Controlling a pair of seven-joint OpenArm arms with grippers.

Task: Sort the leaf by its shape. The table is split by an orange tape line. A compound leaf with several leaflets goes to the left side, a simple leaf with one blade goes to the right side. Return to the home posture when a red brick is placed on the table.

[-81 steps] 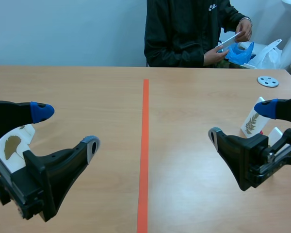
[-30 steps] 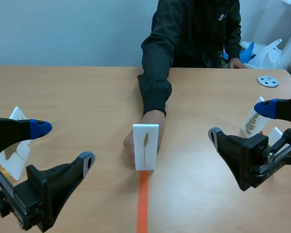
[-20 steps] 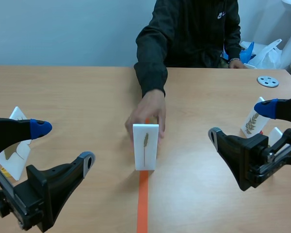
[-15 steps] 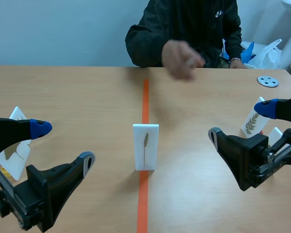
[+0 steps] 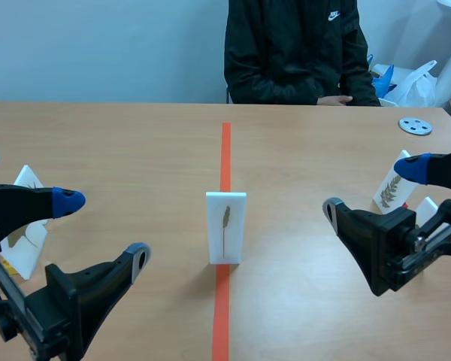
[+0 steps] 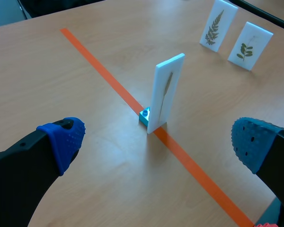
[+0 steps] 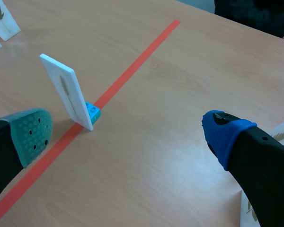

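One white card (image 5: 225,227) w/ a pressed leaf, upright, square on orange tape line (image 5: 225,150), middle of surface (image 5: 135,143), between both arms. Foot clipped into small blue block (image 6: 144,116), seen only in wrist views. Single slim blade on a stalk, no leaflets: reads as simple, so prob. bound for right side.

Looks light, thin, stiff; smooth faces, likely slippery under pads. Top-heavy on so small a foot, so prob. tips at any sideways nudge. Best taken by the two long edges, upper half, off the leaf itself; lift straight up, set down level.

Near side, low: left gripper (image 5: 103,228), fingers spread wide, nothing between. Opposite, right gripper (image 5: 370,189), likewise spread & empty; by side, the likelier one for the job. Neither touching the card, both well apart from it.

Further out: fern card (image 5: 391,189) & second leaf card (image 6: 250,45) standing on right side, just beside right gripper. Another leaf card (image 5: 22,241) on left, behind left gripper. Grey disc (image 5: 415,125) far right. Person (image 5: 293,53) seated across, one hand at far edge.
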